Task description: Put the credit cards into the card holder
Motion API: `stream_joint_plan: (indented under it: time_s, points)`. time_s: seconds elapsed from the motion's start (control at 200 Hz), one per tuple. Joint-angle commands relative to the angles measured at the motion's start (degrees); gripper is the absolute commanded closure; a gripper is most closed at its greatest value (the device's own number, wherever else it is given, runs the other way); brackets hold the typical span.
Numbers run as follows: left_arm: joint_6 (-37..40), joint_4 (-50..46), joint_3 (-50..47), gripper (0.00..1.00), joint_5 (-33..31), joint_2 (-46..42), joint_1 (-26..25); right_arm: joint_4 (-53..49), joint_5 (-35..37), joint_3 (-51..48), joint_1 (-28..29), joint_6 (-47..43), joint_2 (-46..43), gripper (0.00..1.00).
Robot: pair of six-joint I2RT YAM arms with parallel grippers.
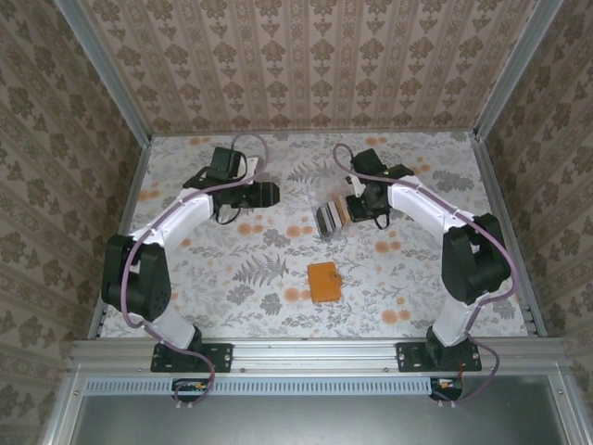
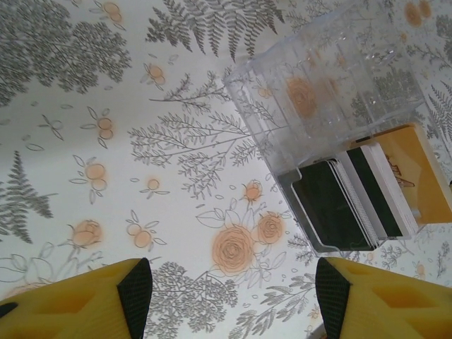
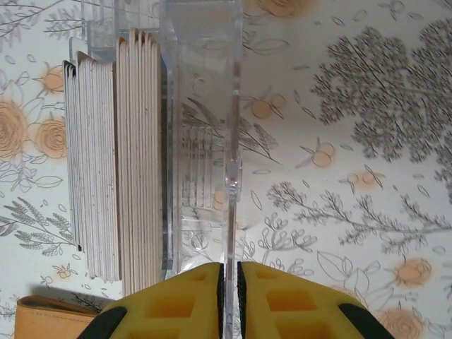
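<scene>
The right fingers [image 3: 212, 300], bottom centre, are clamped on a wall of the clear box [image 3: 205, 106]. The credit cards [image 3: 113, 155] stand on edge just left of that wall. The left fingers [image 2: 134, 293] stand apart, clear of the cards. The card holder [image 1: 324, 281] lies lower centre on the tabletop [image 1: 232, 278].

The floral table [image 1: 232, 278] carries a clear box [image 2: 332, 78] of credit cards [image 2: 346, 205] and the orange card holder [image 1: 324, 282].

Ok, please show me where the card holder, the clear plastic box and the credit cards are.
card holder [image 1: 324, 282]: top external view, middle of its orange cover.
clear plastic box [image 2: 332, 78]: left wrist view, its transparent side wall.
credit cards [image 3: 134, 155]: right wrist view, edges of the standing stack.
</scene>
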Motion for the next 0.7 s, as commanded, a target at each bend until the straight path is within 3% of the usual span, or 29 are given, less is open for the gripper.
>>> stream_joint_plan:
  time_s: [0.0, 0.25, 0.52, 0.625, 0.695]
  points:
    - [-4.00, 2.23, -1.06, 0.35, -1.60, -2.41, -1.67, 0.77, 3.68, -2.59, -0.27, 3.87, -3.37, 0.82]
    - [-9.68, 8.22, -6.09, 0.31, -4.74, -5.93, -3.39, -1.81, 3.62, 0.34, -0.66, 3.30, -4.91, 0.71]
    - [-13.04, 16.16, -14.85, 0.11, -10.41, -13.46, -3.43, -5.01, 0.51, 6.14, 0.37, 7.42, -6.34, 0.52]
    - [-13.58, 19.14, -18.86, 0.00, -13.69, -17.03, -3.44, -5.33, 0.68, 7.38, 2.23, 9.39, -5.53, 0.51]
    - [-13.83, 20.91, -21.21, 0.00, -15.44, -19.29, -3.09, -7.05, 3.86, 9.12, 4.14, 9.64, -3.99, 0.50]
